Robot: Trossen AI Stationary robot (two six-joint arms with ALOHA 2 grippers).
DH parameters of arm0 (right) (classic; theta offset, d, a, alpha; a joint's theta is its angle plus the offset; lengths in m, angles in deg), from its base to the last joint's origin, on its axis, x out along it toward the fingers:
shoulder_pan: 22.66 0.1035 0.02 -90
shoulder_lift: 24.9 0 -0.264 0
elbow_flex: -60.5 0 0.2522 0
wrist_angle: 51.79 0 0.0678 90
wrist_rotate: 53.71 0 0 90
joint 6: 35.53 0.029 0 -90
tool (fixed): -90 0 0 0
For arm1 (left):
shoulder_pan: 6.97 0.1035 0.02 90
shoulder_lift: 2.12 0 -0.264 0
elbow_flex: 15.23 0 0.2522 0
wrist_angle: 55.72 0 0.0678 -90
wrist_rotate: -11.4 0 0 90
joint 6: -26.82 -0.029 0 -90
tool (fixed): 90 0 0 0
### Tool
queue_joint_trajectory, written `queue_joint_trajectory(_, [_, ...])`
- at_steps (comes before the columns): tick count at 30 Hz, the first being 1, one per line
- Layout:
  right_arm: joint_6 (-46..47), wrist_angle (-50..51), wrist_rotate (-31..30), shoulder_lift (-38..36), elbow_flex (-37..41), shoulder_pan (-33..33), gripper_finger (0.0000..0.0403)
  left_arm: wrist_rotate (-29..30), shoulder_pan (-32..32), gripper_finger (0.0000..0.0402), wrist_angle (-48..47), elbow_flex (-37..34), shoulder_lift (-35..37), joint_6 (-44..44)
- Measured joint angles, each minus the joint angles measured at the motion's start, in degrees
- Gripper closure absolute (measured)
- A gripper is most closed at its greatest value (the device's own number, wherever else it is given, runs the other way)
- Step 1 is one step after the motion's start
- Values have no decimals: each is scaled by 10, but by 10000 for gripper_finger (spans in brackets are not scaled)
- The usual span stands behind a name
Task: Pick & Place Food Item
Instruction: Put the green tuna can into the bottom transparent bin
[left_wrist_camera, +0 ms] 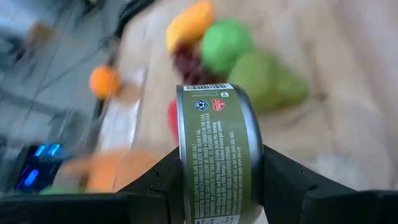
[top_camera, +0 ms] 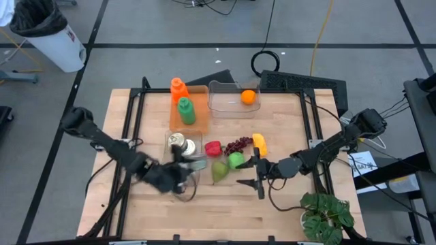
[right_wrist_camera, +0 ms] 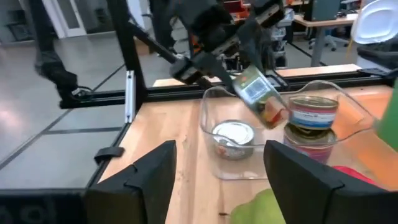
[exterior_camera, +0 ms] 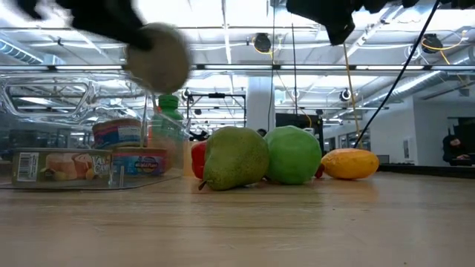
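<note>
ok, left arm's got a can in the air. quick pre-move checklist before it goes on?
1. Left tool shut on the green-label can, fingers on both sides: ok.
2. Can lifted off the table, seen in the low view: ok.
3. Can square in the grip: ok, it only tilts with the hand in the right wrist view.
4. Right tool apart from the left arm: ok.
5. Room in the clear container with cans: cannot tell.
</note>
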Motion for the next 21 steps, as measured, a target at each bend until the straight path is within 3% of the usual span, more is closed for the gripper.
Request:
queue_joint_trajectory(3, [0,2,0,0,0,-5,183,37,-41,245,-104,0,0,129])
queue_joint_trajectory(7, [0,6,-1,0,0,-13,188,12,-88,245,-184,-5,-6,256])
queue_joint_trajectory(18, [0,6,0,0,0,-13,189,-63,-76,245,-181,-25,-51,307])
queue_joint_trajectory(21, [0,6,-1,0,0,-13,190,-72,-68,199,-164,-26,-51,324])
